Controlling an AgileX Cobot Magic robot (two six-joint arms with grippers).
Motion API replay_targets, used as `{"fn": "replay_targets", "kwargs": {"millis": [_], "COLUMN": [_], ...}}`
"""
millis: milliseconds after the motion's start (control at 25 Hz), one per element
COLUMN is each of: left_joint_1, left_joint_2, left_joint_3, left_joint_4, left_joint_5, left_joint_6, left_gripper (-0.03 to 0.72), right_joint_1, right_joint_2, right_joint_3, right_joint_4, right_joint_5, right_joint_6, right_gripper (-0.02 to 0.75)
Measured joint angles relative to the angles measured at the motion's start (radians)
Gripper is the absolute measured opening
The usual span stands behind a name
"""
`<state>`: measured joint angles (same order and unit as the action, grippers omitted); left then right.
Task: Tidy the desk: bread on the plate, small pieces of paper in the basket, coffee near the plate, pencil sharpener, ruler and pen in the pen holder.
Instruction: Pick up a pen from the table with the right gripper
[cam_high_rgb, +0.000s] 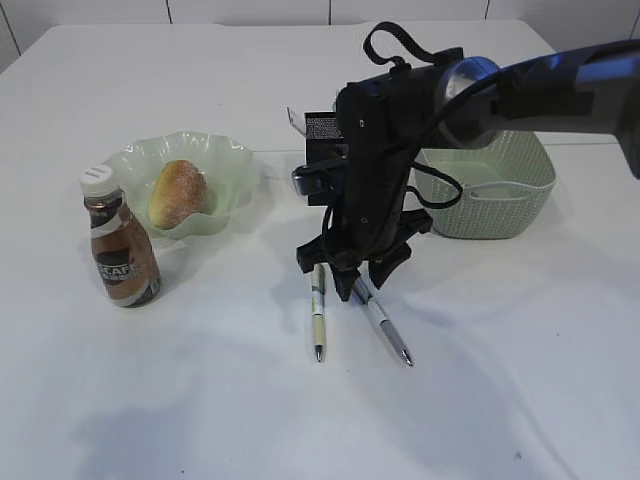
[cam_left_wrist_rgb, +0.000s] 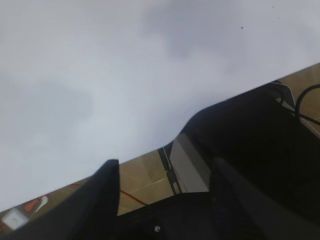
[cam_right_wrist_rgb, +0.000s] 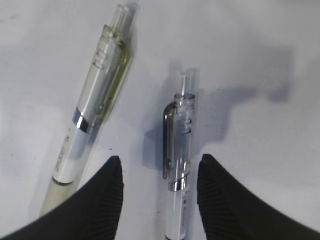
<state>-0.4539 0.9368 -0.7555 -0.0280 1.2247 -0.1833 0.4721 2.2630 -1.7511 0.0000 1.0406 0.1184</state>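
Two pens lie on the white desk (cam_high_rgb: 500, 380), one on the left (cam_high_rgb: 318, 310) (cam_right_wrist_rgb: 95, 110) and one on the right (cam_high_rgb: 385, 325) (cam_right_wrist_rgb: 181, 130). My right gripper (cam_high_rgb: 358, 280) (cam_right_wrist_rgb: 159, 164) hangs open just above the desk, and its jaws straddle the right pen's clip end without touching it. The bread (cam_high_rgb: 178, 193) sits on the green plate (cam_high_rgb: 235, 160), with the coffee (cam_high_rgb: 120, 240) upright in front of it. Behind the arm, the black pen holder (cam_high_rgb: 322, 130) shows partly, with the clear ruler (cam_high_rgb: 292, 118) sticking out. My left gripper (cam_left_wrist_rgb: 162, 167) is open and empty. Paper pieces and pencil sharpener are out of view.
The green basket (cam_high_rgb: 530, 190) stands at the right behind my right arm. In the left wrist view the desk's edge (cam_left_wrist_rgb: 150, 150) and a tan floor (cam_left_wrist_rgb: 142, 182) beyond it show between the jaws.
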Motion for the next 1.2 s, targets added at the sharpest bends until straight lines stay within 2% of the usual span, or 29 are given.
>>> {"fn": "replay_targets", "kwargs": {"millis": [360, 600, 1200], "left_joint_1": [0.000, 0.000, 0.000], "left_joint_2": [0.000, 0.000, 0.000], "left_joint_3": [0.000, 0.000, 0.000], "left_joint_4": [0.000, 0.000, 0.000], "left_joint_5": [0.005, 0.005, 0.005], "left_joint_6": [0.000, 0.000, 0.000], "left_gripper": [0.402, 0.402, 0.402], "right_joint_1": [0.000, 0.000, -0.007], "right_joint_2": [0.005, 0.019, 0.025], "right_joint_3": [-0.014, -0.014, -0.014], "right_joint_4": [0.000, 0.000, 0.014], "right_joint_5": [0.044, 0.053, 0.049], "right_joint_6": [-0.002, -0.014, -0.022], "right_gripper": [0.392, 0.353, 0.349]}}
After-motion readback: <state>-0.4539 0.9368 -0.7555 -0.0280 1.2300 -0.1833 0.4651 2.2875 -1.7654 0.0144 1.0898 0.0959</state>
